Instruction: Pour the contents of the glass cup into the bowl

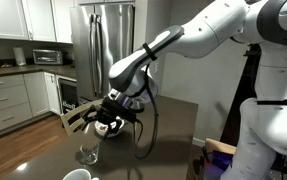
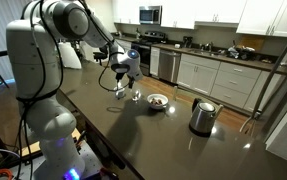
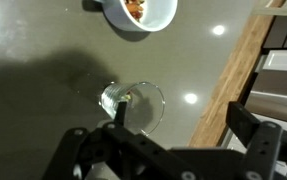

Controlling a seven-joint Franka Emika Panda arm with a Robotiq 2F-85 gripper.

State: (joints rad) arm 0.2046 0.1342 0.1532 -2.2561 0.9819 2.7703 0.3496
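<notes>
The glass cup [image 3: 133, 104] stands upright on the dark table, with a small brownish bit [image 3: 129, 96] of contents inside. In the wrist view my gripper [image 3: 185, 118] hangs open above the table. Its left finger [image 3: 120, 113] overlaps the cup's rim, and the cup lies mostly inside the gap. The white bowl [image 3: 159, 16], with food in it, sits beyond the cup at the top edge. In both exterior views the gripper [image 1: 106, 110] [image 2: 122, 84] hovers close to the cup [image 1: 87, 153] [image 2: 135, 97], and the bowl [image 2: 157, 101] is beside it.
A silver metal kettle-like jug [image 2: 202, 117] stands further along the table. A white object [image 1: 78, 175] sits at the near edge. A wooden chair back [image 1: 73, 118] rises beside the table. A wooden strip [image 3: 233, 80] runs past the table's edge.
</notes>
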